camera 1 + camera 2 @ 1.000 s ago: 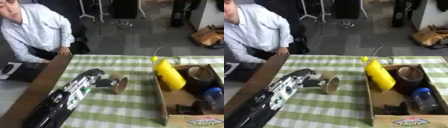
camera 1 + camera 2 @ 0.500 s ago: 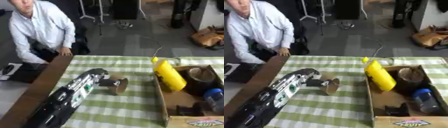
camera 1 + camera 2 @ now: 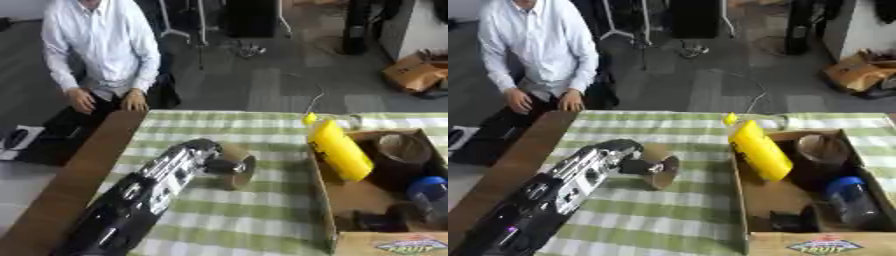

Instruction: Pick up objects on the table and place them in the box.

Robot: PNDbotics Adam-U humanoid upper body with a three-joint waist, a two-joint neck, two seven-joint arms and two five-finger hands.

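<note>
Surroundings: yellow plastic bottle leans over the wall of the brown cardboard box, blue-capped bottle inside | views: I see no real difference | hand: my left hand has fingers open at the brown tape roll, above the green checked cloth.

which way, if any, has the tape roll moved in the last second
No. The tape roll, by the left hand, keeps its gap to the box wall.

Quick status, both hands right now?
Left hand: open at the tape roll.
Right hand: not in view.
</note>
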